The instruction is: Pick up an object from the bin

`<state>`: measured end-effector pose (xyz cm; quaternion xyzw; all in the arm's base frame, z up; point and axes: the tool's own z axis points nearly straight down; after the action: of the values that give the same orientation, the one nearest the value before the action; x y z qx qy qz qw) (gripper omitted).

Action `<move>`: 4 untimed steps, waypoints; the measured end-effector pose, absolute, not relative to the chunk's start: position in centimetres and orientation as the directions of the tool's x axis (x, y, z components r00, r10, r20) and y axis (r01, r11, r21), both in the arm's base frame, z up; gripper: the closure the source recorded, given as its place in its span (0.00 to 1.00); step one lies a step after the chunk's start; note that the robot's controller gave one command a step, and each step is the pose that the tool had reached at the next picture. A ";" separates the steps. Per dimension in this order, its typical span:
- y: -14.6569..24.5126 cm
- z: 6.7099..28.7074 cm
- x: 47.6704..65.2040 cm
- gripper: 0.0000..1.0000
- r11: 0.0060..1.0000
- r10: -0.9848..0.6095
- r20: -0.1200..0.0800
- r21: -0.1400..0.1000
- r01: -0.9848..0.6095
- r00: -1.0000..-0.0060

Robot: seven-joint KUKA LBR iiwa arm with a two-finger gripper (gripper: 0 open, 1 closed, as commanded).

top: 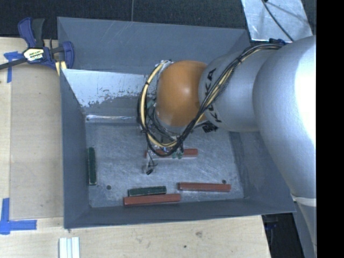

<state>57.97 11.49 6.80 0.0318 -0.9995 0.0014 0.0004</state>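
While the gripper (150,164) hangs low over the middle of the bin (74,160), I cannot tell whether it is open or closed, and nothing shows in its grasp. A short brown stick (189,152) lies just beside it on the floor, so the pick looks not yet done.

Grey metal bin (74,144) with sloped walls and a flat, scuffed floor. Directly on floor:
- dark green bar (92,165) along left wall;
- second dark green bar (147,191) near front wall;
- long reddish-brown bar (152,199) just beside it, frontward;
- second reddish-brown bar (204,186) to right;
- short reddish-brown piece (190,152) near centre.
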 end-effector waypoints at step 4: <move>4.2 9.0 55.4 0.00 0.950 -0.311 0.000 0.000 -0.311 -0.950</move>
<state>55.44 4.24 9.02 0.1576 -0.9875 -0.0002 -0.0001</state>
